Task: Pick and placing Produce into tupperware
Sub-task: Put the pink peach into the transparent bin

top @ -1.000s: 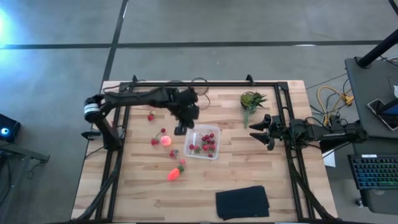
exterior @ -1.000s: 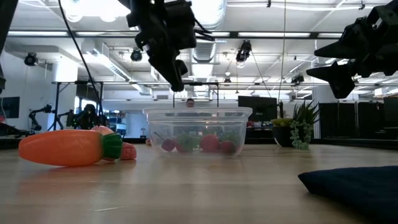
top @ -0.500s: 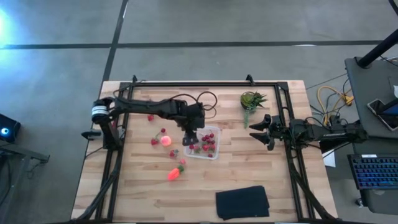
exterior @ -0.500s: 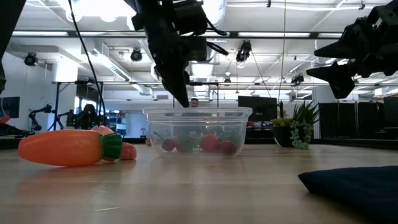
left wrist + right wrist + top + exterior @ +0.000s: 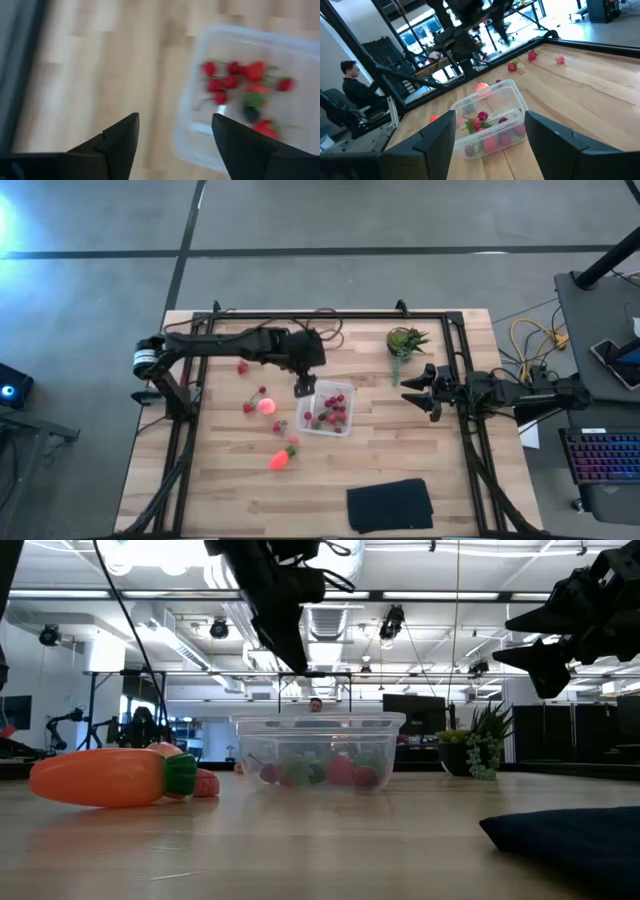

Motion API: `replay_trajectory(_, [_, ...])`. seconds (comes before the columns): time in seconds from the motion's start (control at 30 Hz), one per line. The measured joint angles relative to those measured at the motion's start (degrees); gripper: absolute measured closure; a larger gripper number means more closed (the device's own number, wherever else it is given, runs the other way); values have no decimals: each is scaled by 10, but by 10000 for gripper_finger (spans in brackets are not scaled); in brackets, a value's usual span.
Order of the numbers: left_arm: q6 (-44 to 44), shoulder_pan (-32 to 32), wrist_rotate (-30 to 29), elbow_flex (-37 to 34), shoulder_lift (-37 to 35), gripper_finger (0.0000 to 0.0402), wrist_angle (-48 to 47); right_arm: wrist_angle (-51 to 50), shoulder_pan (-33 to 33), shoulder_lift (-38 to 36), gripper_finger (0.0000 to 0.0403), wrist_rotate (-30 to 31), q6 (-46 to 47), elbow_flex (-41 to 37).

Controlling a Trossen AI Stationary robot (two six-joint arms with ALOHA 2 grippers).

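Nearest we log a black cloth, then the carrot lying flat, green top toward the tub. The tub sits mid-table holding berries, open wood on its right. The pink fruit is just left of it. Left gripper hovers at its far-left corner, fingers apart, empty. Right gripper waits right, fingers apart. Plant far right.

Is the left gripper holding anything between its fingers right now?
No, the left gripper is open and empty, with only the table and the tupperware edge showing between its fingers.
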Motion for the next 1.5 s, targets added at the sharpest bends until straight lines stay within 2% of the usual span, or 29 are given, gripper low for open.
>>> replay_trajectory(0.07, [0,15,-21,3,-6,176,-1,0,0,0,174,0,0,0])
replay_trajectory(0.2, [-4,49,-24,3,-13,188,-7,0,0,0,174,0,-19,0])
replay_trajectory(0.3, [-4,70,-25,3,-14,193,-6,0,0,0,174,0,-78,0])
replay_trajectory(0.5, [-4,100,-24,3,-14,194,-5,-17,0,0,174,0,-262,0])
replay_trajectory(0.6, [-3,119,-24,3,-13,194,-5,-16,0,0,174,0,-298,0])
replay_trajectory(0.93, [-4,209,-24,2,-5,195,-4,-17,0,30,174,3,-321,0])
replay_trajectory(1.1, [-4,254,-21,-17,4,195,-4,-15,-8,98,174,21,-246,0])
replay_trajectory(1.23, [-4,287,17,-36,30,195,-6,-13,-8,142,174,16,-199,0])
replay_trajectory(1.5, [1,295,3,-39,86,195,-3,62,-8,164,174,16,-240,0])
